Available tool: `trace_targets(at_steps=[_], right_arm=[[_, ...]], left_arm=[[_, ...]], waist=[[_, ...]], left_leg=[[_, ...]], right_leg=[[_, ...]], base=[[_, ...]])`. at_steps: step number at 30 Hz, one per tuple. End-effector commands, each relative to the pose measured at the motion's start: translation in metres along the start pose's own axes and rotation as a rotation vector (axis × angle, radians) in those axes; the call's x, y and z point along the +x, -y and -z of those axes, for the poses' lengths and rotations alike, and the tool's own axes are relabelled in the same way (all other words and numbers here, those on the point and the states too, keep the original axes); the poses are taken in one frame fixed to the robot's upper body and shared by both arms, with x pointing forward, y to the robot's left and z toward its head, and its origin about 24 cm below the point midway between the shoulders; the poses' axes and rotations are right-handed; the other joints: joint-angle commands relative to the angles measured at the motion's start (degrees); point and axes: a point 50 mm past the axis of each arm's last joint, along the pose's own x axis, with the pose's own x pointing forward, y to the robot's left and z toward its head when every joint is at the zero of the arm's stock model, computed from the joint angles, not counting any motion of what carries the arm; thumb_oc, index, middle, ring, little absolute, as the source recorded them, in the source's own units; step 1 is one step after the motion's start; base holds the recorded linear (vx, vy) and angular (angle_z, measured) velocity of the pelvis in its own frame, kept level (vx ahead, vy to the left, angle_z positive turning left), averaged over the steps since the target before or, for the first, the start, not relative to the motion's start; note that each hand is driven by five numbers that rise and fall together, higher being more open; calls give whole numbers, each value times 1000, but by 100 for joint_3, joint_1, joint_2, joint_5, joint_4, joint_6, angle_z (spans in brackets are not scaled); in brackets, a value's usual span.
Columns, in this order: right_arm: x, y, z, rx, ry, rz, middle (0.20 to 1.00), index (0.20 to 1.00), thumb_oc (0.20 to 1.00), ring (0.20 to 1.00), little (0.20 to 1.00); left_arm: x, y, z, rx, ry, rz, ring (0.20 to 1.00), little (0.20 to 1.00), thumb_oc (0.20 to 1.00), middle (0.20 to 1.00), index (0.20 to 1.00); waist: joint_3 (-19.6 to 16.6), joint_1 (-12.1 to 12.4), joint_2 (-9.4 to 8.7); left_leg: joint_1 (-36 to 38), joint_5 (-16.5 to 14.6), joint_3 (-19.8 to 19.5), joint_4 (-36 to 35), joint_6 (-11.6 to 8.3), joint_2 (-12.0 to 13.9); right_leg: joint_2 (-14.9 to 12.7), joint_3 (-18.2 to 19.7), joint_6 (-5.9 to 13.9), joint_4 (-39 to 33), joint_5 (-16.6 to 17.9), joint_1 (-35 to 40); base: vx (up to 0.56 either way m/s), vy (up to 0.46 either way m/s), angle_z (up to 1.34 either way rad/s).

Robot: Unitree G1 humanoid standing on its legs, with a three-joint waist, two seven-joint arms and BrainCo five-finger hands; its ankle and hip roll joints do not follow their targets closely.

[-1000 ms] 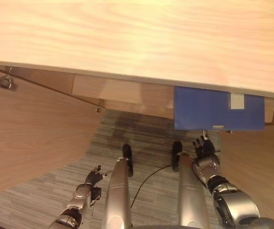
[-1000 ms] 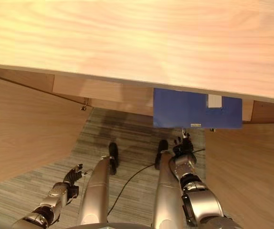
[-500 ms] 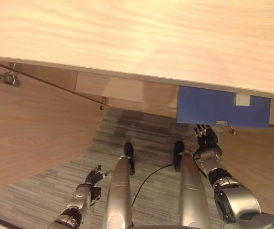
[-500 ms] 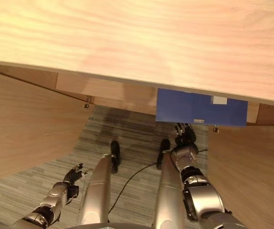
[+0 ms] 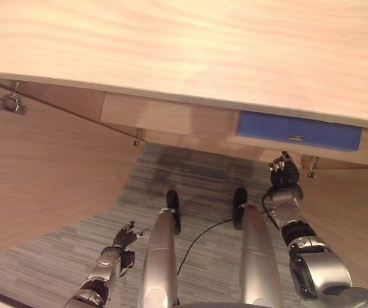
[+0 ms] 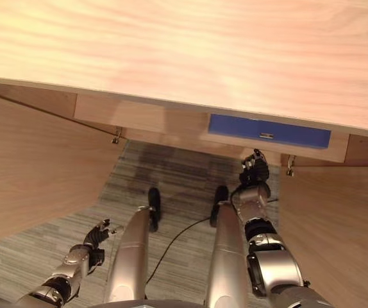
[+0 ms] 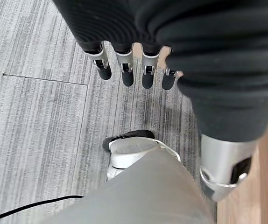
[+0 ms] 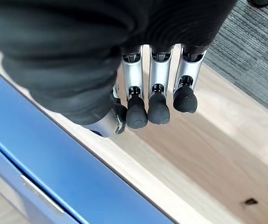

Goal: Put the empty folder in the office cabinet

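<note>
Already the blue folder [image 5: 297, 131] lies flat on the lower shelf [image 8: 204, 140] of the office cabinet [image 5: 171, 45], most of it tucked under the top panel with its front edge showing. The right hand [image 5: 284, 174] hovers just in front of it, fingers straight and holding nothing. The left hand [image 5: 124, 238] hangs low over the grey carpet [image 7: 36, 116], relaxed and empty. Placement looks essentially done; the cabinet doors [image 5: 36, 173] stand open, perhaps left to close.

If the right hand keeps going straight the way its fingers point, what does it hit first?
Most likely the blue folder lying on the cabinet shelf. The right hand points at its near edge, though the remaining gap is hard to judge.
</note>
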Motion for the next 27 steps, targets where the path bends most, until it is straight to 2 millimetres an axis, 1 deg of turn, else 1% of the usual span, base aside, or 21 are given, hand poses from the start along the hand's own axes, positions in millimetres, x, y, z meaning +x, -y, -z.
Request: trace_targets(at_steps=[1, 4, 6, 9, 10, 14, 15, 16, 17, 18, 19, 20, 21, 22, 24, 25, 27], right_arm=[[9, -83, -83, 60, 347, -299, 200, 200, 200, 200, 200], [11, -83, -82, 53, 337, -289, 200, 200, 200, 200, 200], [13, -76, -74, 56, 300, -263, 200, 200, 200, 200, 200], [14, -60, -58, 54, 233, -213, 200, 200, 200, 200, 200], [14, -59, -58, 55, 233, -213, 200, 200, 200, 200, 200], [7, -35, -28, 21, 125, -163, 200, 200, 200, 200, 200], [-3, -21, -8, -23, 57, -161, 200, 200, 200, 200, 200], [-9, -14, 0, -37, 28, -163, 200, 200, 200, 200, 200], [-9, -14, 0, -38, 28, -162, 200, 200, 200, 200, 200], [-24, -4, 14, -86, -23, -203, 200, 200, 200, 200, 200], [-25, -3, 14, -87, -24, -202, 200, 200, 200, 200, 200], [-50, 9, 22, -162, -62, -287, 200, 200, 200, 200, 200], [-56, 11, 22, -193, -68, -316, 200, 200, 200, 200, 200], [-56, 11, 22, -193, -69, -315, 200, 200, 200, 200, 200], [-70, 13, 19, -269, -81, -402, 200, 200, 200, 200, 200], [-83, 14, 15, -344, -88, -484, 200, 200, 200, 200, 200], [-95, 13, 11, -432, -103, -564, 200, 200, 200, 200, 200]], left_arm=[[-6, -13, 17, 12, -51, -32, 1000, 1000, 1000, 1000, 1000], [-6, -14, 15, 13, -45, -33, 1000, 1000, 1000, 1000, 1000], [-5, -14, 16, 10, -53, -34, 1000, 1000, 1000, 1000, 1000], [-5, -11, 16, 0, -56, -31, 1000, 1000, 1000, 1000, 1000], [-5, -11, 16, 0, -56, -31, 1000, 1000, 1000, 1000, 1000], [-4, -10, 17, -9, -62, -33, 1000, 1000, 1000, 1000, 1000], [-4, -8, 17, -17, -64, -29, 1000, 1000, 1000, 1000, 1000], [-4, -7, 17, -24, -64, -29, 1000, 1000, 1000, 1000, 1000], [-4, -7, 17, -24, -65, -29, 1000, 1000, 1000, 1000, 1000], [-4, -6, 18, -36, -70, -31, 1000, 1000, 1000, 1000, 1000], [-5, -6, 19, -36, -71, -32, 1000, 1000, 1000, 1000, 1000], [-5, -5, 20, -48, -71, -38, 1000, 1000, 1000, 1000, 1000], [-5, -5, 21, -41, -72, -38, 1000, 1000, 1000, 1000, 1000], [-6, -5, 21, -41, -72, -38, 1000, 1000, 1000, 1000, 1000], [-6, -8, 22, -38, -74, -45, 1000, 1000, 1000, 1000, 1000], [-7, -12, 23, -26, -72, -56, 1000, 1000, 1000, 1000, 1000], [-8, -16, 23, -19, -77, -67, 1000, 1000, 1000, 1000, 1000]], waist=[[-230, 38, -5], [-236, 49, -23], [-256, 48, -37], [-264, 35, -35], [-265, 35, -36], [-250, 0, -34], [-232, -35, -38], [-218, -54, -43], [-224, -56, -43], [-197, -113, -71], [-205, -116, -71], [-173, -205, -120], [-167, -238, -139], [-171, -239, -139], [-155, -292, -180], [-136, -342, -213], [-136, -386, -250]], left_leg=[[140, 148, -107, -451, 277, -261], [173, 164, -104, -511, 279, -267], [179, 159, -104, -504, 281, -279], [173, 161, -96, -501, 285, -286], [173, 162, -96, -502, 285, -287], [200, 205, -91, -570, 281, -287], [226, 237, -81, -618, 279, -285], [227, 248, -76, -631, 278, -283], [227, 250, -76, -634, 278, -284], [248, 277, -69, -686, 273, -279], [250, 280, -70, -690, 273, -280], [275, 325, -71, -773, 263, -266], [283, 340, -68, -802, 259, -257], [284, 341, -68, -804, 259, -258], [303, 364, -56, -848, 247, -240], [320, 390, -40, -902, 233, -222], [317, 408, -45, -921, 220, -208]], right_leg=[[63, -144, 216, -290, -503, 650], [63, -148, 219, -347, -487, 689], [58, -150, 217, -360, -484, 722], [48, -151, 221, -364, -464, 720], [48, -151, 221, -364, -464, 720], [45, -143, 227, -409, -437, 747], [49, -144, 227, -442, -413, 765], [50, -146, 229, -454, -401, 766], [49, -147, 229, -456, -401, 766], [54, -143, 233, -498, -366, 774], [52, -143, 233, -500, -366, 775], [58, -158, 245, -567, -321, 784], [61, -151, 250, -597, -305, 789], [61, -151, 250, -598, -305, 789], [66, -149, 260, -648, -277, 794], [69, -150, 279, -708, -242, 814], [69, -143, 290, -761, -218, 823]], base=[[0, 0, 0], [0, 0, 0], [0, 0, 0], [0, 0, 0], [0, 0, 0], [-2, 8, 1], [-4, 31, 1], [0, 0, 0], [0, 0, 0], [0, 0, 0], [0, 0, 0], [0, 0, 0], [0, 0, 0], [0, 0, 0], [-9, 5, -7], [-12, 7, -7], [-8, 7, -4]])
